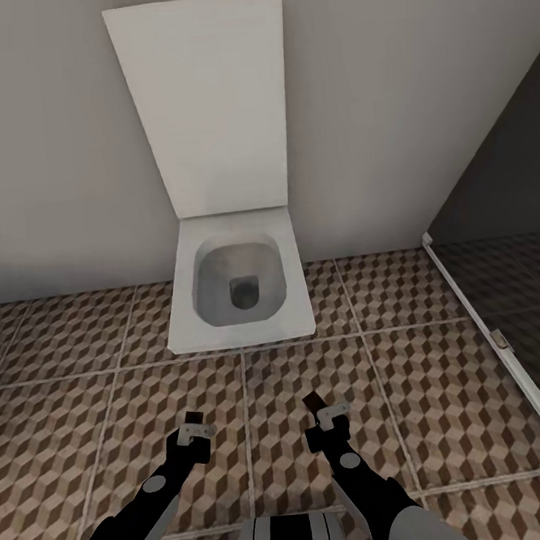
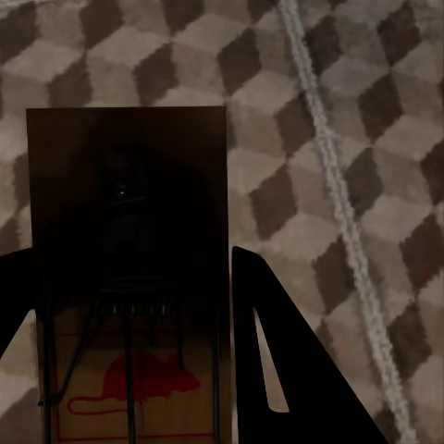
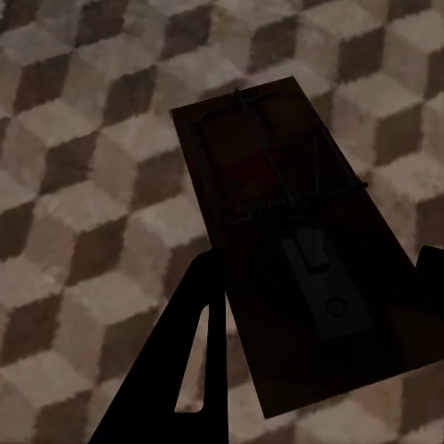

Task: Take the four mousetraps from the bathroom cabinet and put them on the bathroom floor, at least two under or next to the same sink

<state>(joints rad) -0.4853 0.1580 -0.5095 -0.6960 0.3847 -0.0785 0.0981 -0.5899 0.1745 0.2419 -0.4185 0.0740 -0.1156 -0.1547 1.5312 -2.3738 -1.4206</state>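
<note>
Because each trap has yet to be set down, the left gripper (image 2: pixel 129 370) clamps one mousetrap (image 2: pixel 129 240) and the right gripper (image 3: pixel 314 351) another mousetrap (image 3: pixel 277 213), both carried above the bathroom floor (image 1: pixel 442 386) facing a toilet (image 1: pixel 239 289), no sink in sight.

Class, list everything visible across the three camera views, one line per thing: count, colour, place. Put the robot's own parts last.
Toilet: one, white, lid raised, against the wall ahead.
Wall: one, pale grey, behind the toilet.
Bathroom floor: brown, beige and white cube-pattern tiles, pale grout.
Dark panel: one, dark with a white frame, at right.
Mousetraps: two, brown wood with dark wire, one between each gripper's fingers: left, right.
Left gripper: one, black and grey, above the floor.
Right gripper: one, black and grey, above the floor.
</note>
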